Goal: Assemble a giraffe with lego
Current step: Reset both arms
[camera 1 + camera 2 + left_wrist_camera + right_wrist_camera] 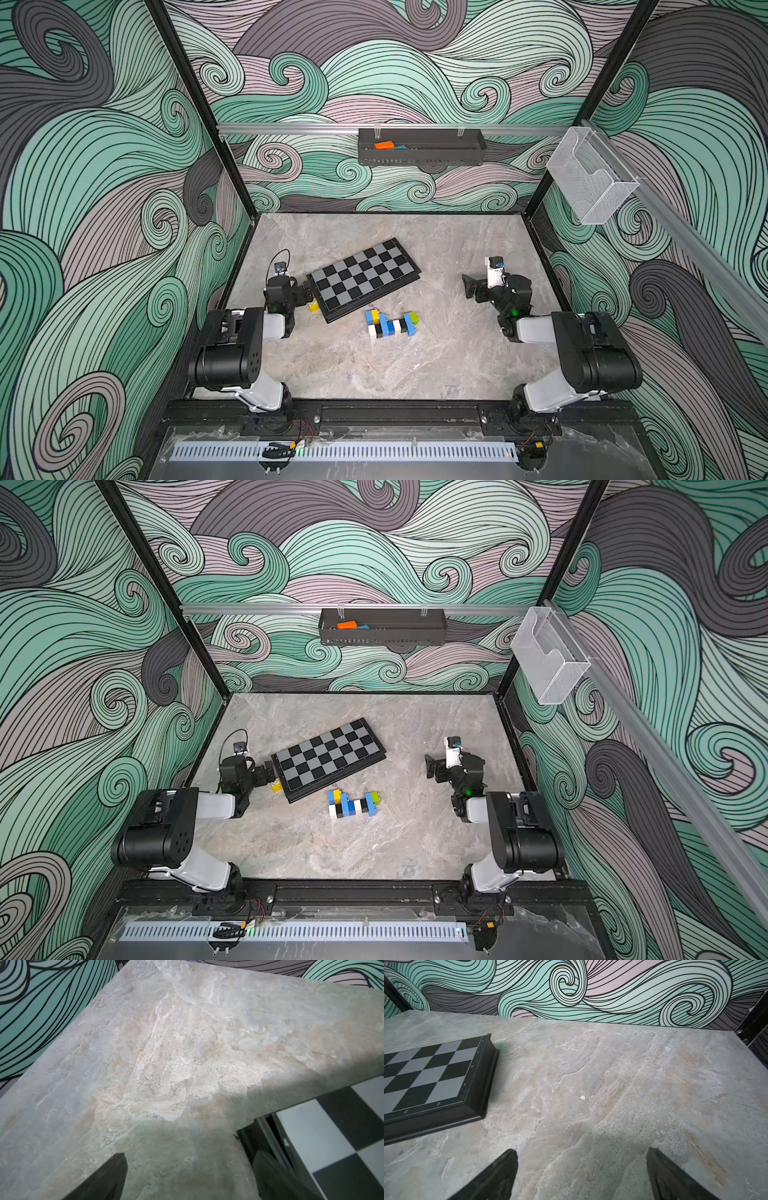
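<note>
Left arm [226, 353] and right arm [594, 357] are showing bulky black joint housings on pale grey links, the right one wearing a glowing green light [514, 312].

Clearance, tabletop [415, 370]
Open: near strip, far edge, most of R side. Blocked: chequered board [363, 279] centre-L, slanted; giraffe [390, 323] just beside its near edge; yellow brick [313, 306] at board's L edge.

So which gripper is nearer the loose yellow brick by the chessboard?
Left. The left gripper sits right beside the yellow brick at the near corner of the chessboard; the right gripper is far across the table, past the giraffe.
</note>
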Available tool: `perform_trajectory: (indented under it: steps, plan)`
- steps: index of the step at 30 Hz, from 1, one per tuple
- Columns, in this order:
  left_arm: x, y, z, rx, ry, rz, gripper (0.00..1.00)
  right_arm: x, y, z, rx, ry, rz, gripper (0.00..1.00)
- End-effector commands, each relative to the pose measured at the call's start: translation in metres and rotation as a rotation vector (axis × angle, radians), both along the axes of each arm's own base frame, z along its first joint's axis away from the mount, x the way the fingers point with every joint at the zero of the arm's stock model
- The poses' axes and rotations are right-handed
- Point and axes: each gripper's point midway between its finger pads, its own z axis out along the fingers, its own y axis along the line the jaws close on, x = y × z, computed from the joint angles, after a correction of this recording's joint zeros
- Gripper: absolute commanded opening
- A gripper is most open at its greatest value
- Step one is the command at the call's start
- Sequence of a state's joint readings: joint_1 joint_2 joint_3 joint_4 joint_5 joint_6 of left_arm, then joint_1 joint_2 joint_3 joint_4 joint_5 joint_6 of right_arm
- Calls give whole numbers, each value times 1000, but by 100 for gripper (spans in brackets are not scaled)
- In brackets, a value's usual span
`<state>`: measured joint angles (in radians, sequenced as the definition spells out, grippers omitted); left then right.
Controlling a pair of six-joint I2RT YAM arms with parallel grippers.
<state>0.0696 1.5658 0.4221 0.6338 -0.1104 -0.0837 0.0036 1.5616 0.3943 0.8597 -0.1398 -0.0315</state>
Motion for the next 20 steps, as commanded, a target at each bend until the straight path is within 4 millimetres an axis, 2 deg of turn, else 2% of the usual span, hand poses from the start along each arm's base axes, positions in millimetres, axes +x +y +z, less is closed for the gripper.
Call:
perform_trajectory:
  steps: [1,3,5,20]
  plan:
    - [22,-5,40,32,-158,-65,99,7,-11,9,-51,-46,-69,99]
    - [23,-5,43,41,-184,-63,99,7,-10,11,-52,-50,-66,99]
    - [20,-4,40,11,-110,-36,99,7,-10,11,-51,-53,-65,99]
    - [23,-8,40,14,-109,-65,99,7,-10,10,-49,-51,-65,99]
